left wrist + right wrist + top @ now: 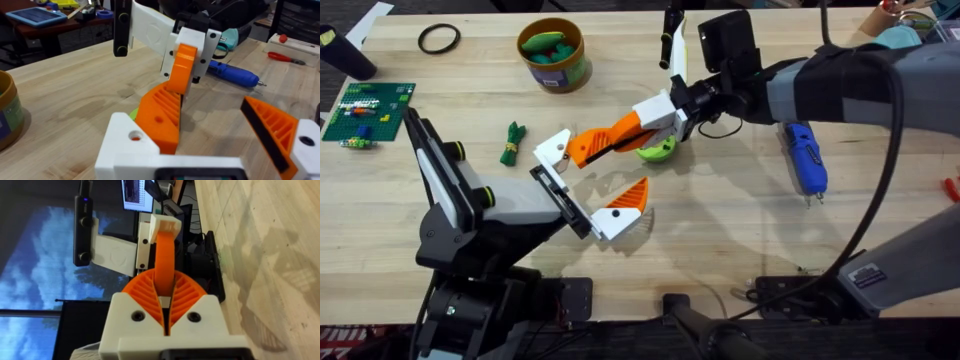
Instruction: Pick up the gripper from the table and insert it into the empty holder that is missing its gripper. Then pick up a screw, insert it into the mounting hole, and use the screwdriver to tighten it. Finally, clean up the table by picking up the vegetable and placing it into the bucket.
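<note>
The long orange gripper (pixel 592 145) lies against one end of the holder (pixel 560 190), the black-railed white bracket on my left arm. My right gripper (pixel 625 130) is shut on the orange gripper (pixel 165 255). My left gripper (pixel 620 168) stands wide open, with its other orange finger (pixel 270 125) fixed on the rail. The blue screwdriver (pixel 805 160) lies on the table to the right. To the left lies the dark green vegetable (pixel 512 142). Further back stands the bucket (pixel 553 55), holding green pieces.
A lime-green dish (pixel 658 152) sits under the right gripper. A green brick plate (pixel 365 108) and a black ring (pixel 438 38) lie at the far left. A red tool (pixel 285 56) rests beyond the screwdriver.
</note>
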Controlling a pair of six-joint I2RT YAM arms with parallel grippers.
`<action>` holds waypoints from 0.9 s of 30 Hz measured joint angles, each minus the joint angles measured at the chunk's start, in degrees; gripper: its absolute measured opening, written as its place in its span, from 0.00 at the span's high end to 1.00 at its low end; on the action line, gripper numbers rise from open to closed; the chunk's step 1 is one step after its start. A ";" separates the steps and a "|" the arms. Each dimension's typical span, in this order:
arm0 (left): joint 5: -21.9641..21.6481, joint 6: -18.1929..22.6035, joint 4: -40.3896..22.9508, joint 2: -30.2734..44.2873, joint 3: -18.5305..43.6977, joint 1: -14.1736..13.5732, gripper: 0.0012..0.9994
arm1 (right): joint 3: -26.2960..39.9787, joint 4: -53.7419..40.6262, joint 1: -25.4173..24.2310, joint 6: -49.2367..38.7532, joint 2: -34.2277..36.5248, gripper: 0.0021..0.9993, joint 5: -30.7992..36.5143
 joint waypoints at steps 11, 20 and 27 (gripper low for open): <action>0.38 -0.19 0.09 0.00 0.00 0.00 0.01 | 0.00 -0.48 -0.03 2.44 0.00 0.99 -1.04; 1.77 -0.29 0.02 0.00 0.00 0.00 0.01 | 0.09 -7.00 0.03 -0.90 0.00 0.99 -1.90; 2.26 -0.57 0.02 0.00 0.00 0.00 0.01 | 0.07 -12.30 -0.03 -11.52 0.00 0.99 -2.81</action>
